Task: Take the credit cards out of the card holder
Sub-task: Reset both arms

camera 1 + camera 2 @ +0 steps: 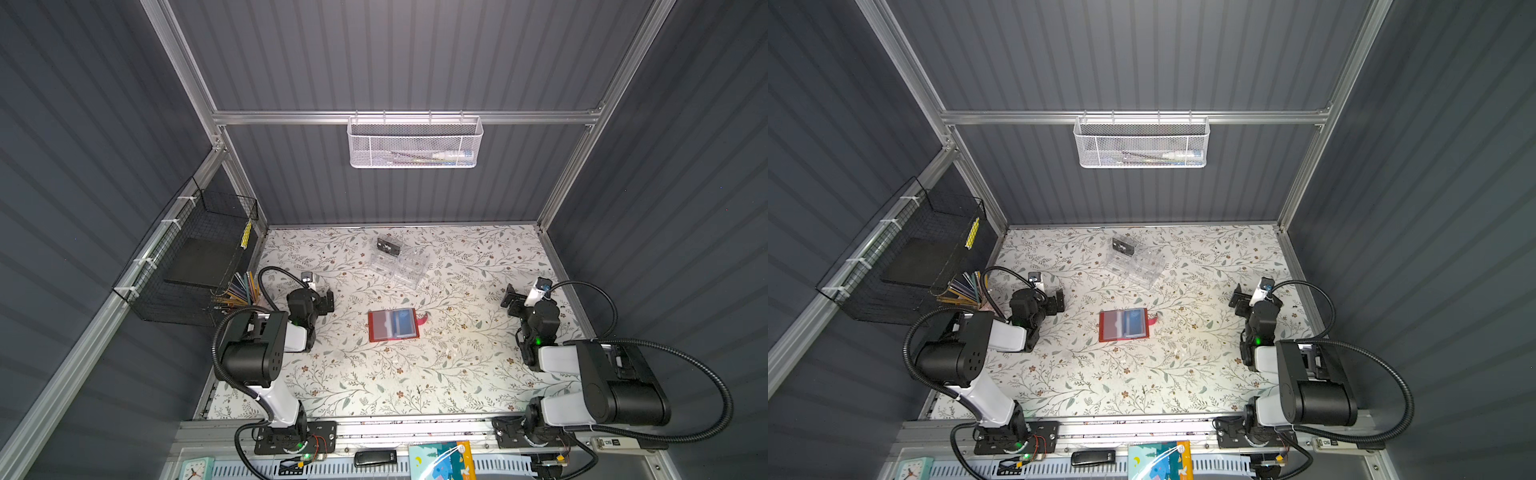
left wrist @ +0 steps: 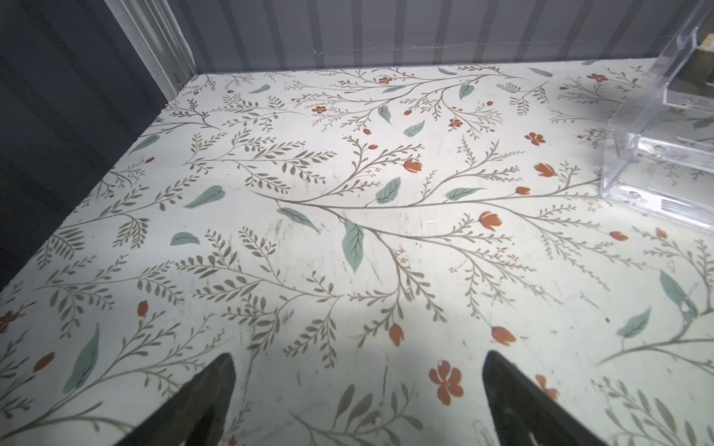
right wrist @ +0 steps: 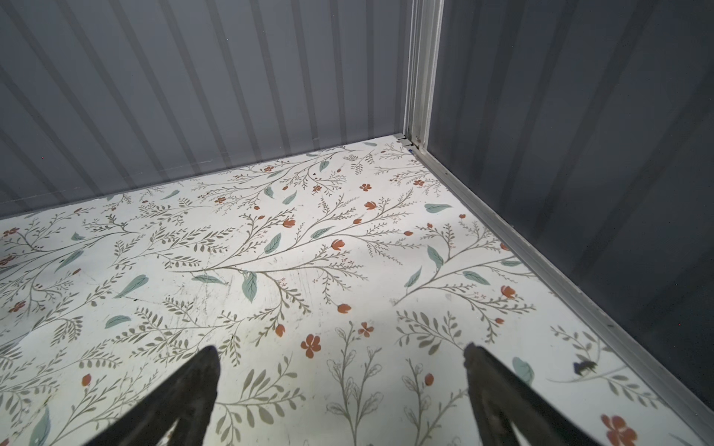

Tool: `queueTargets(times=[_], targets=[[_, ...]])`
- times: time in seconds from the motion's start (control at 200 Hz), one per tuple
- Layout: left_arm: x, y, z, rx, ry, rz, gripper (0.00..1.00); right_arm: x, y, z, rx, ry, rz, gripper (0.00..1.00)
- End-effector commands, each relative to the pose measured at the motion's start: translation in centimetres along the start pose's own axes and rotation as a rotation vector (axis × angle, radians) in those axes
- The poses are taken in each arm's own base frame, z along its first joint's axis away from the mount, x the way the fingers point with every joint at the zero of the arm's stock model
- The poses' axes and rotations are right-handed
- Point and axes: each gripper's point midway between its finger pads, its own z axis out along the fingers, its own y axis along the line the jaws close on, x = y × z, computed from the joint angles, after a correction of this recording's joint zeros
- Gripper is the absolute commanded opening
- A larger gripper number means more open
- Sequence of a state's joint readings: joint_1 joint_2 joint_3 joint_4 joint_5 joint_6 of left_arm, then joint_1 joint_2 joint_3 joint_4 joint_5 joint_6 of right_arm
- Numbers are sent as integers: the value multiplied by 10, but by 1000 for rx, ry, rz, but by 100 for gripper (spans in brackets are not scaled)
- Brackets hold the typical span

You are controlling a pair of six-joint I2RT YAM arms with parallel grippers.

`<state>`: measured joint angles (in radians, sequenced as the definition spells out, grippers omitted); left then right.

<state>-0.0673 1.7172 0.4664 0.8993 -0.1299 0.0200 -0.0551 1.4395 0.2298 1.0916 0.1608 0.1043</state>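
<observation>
Tabletop (image 1: 374, 374) bright, walls (image 1: 415, 62) dim, soft shadows; edges perhaps distorted

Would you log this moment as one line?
left gripper open, empty | right gripper open, empty | card holder open, untouched | bluish card inside

card holder (image 1: 392, 325): red leather-look, glossy clear sleeves. organizer (image 2: 658, 146): clear glossy plastic. table (image 3: 293, 285): matt floral print, scuffed.

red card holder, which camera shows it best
Both top views: the card holder lies open, whole and unobstructed, with a bluish card in a sleeve. Neither wrist view shows it at all.
</observation>
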Motion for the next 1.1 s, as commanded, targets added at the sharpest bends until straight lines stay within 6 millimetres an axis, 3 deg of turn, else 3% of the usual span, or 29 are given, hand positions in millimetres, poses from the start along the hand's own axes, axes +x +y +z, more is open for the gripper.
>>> queueTargets(times=[0.0, 0.08, 0.23, 0.52, 0.585, 0.72, 1.001, 1.091], targets=[[-7, -1, 1, 7, -25, 13, 100, -6, 4, 8, -4, 2, -8, 99], [-7, -1, 1, 6, -25, 14, 100, -7, 4, 10, -1, 9, -8, 99], [-7, -1, 1, 6, -24, 13, 100, -13, 11, -6, -58, -58, -20, 99], [-7, -1, 1, 5, -24, 15, 100, -7, 6, 8, -16, -2, -11, 99], [-7, -1, 1, 5, -25, 16, 100, -14, 16, -4, -73, -68, -41, 99], [-7, -1, 1, 7, -25, 13, 100, -24, 13, -21, -52, -84, -39, 99], [-7, -1, 1, 5, -23, 14, 100, -12, 3, -8, 9, -98, -13, 99], [-7, -1, 1, 6, -24, 13, 100, -6, 3, 3, 21, -15, -22, 99]])
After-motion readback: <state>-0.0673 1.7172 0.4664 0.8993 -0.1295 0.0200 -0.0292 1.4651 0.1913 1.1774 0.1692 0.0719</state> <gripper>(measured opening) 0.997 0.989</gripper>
